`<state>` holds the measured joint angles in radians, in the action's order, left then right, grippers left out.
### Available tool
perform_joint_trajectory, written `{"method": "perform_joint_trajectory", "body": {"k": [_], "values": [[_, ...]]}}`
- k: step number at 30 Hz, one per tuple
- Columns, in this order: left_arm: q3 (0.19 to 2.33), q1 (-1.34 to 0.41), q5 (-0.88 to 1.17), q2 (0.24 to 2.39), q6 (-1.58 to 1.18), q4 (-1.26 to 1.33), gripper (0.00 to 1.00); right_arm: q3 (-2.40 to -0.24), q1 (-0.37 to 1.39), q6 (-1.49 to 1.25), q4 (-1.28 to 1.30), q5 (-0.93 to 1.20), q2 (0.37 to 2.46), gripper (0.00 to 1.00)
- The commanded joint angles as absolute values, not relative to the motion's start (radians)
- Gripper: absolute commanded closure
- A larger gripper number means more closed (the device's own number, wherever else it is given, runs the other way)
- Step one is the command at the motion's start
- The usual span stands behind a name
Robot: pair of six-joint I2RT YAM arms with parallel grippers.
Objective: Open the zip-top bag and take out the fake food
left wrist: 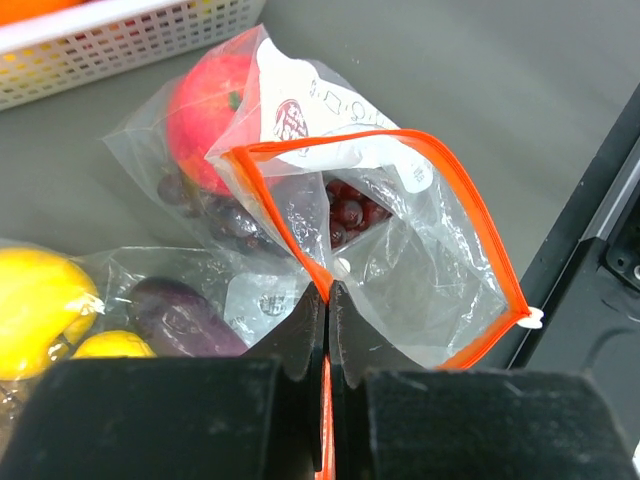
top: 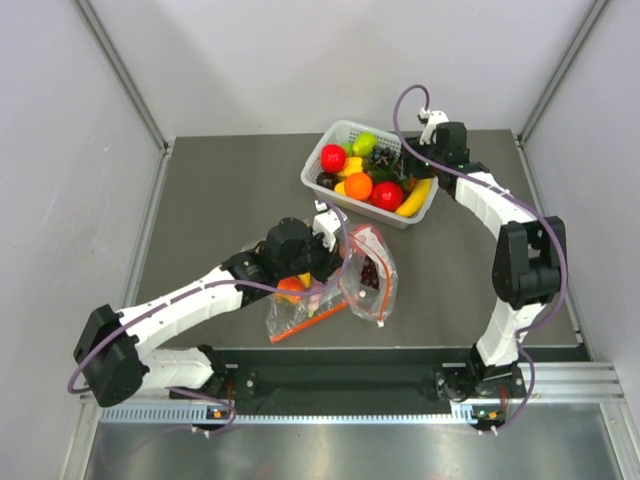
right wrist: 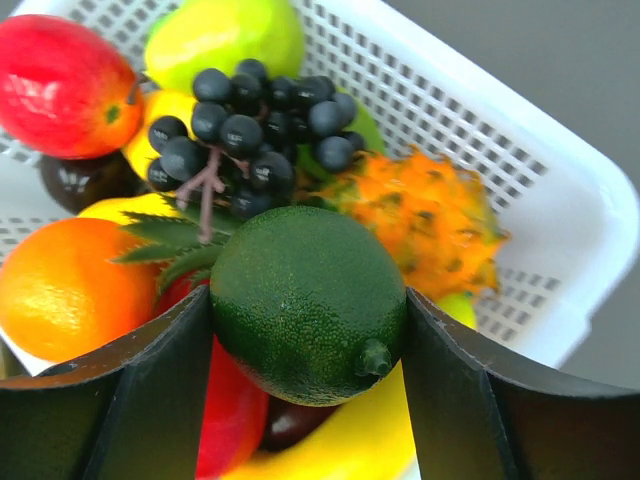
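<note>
The zip-top bag (top: 372, 272) lies at the table's front centre, its mouth open and its orange-red zip strip (left wrist: 470, 200) spread wide. A red apple (left wrist: 205, 110) and dark red-purple grapes (left wrist: 350, 210) show inside it. My left gripper (left wrist: 328, 290) is shut on the zip strip at the near corner of the mouth; it also shows in the top view (top: 335, 240). My right gripper (right wrist: 308, 300) is shut on a dark-green round fruit (right wrist: 300, 300), held just above the white basket (right wrist: 560, 170). In the top view the right gripper (top: 398, 160) hangs over the basket's right end.
A second clear bag (left wrist: 120, 300) with yellow lemon and purple eggplant lies against the left gripper's left side (top: 300, 310). The basket (top: 325, 190) at the back centre holds apples, an orange, a banana, black grapes and other fruit. A black rail (left wrist: 600, 260) runs along the near edge.
</note>
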<state>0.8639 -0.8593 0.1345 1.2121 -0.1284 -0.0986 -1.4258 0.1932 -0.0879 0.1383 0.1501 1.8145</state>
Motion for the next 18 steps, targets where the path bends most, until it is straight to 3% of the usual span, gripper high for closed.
{"method": "perform_joint_trajectory", "body": {"k": [1, 5, 8, 9, 11, 13, 18], "values": [[0.879, -0.861, 0.147, 1.229, -0.124, -0.081, 1.0, -1.439, 0.184, -0.107, 0.046, 0.239, 1.824, 0.68], [0.884, -0.861, 0.156, 1.249, -0.127, -0.077, 1.0, -1.398, 0.184, -0.126, 0.015, 0.281, 1.819, 0.62], [0.888, -0.861, 0.163, 1.256, -0.13, -0.075, 1.0, -1.391, 0.184, -0.117, 0.026, 0.285, 1.822, 0.5], [0.888, -0.861, 0.163, 1.256, -0.13, -0.075, 1.0, -1.393, 0.184, -0.112, 0.032, 0.284, 1.822, 0.39], [0.89, -0.861, 0.163, 1.258, -0.132, -0.075, 1.0, -1.397, 0.183, -0.103, 0.049, 0.282, 1.816, 0.32], [0.891, -0.861, 0.164, 1.253, -0.132, -0.075, 1.0, -1.396, 0.184, -0.101, 0.054, 0.269, 1.795, 0.17], [0.893, -0.861, 0.169, 1.246, -0.133, -0.077, 1.0, -1.364, 0.184, -0.091, 0.055, 0.226, 1.711, 0.11]]}}
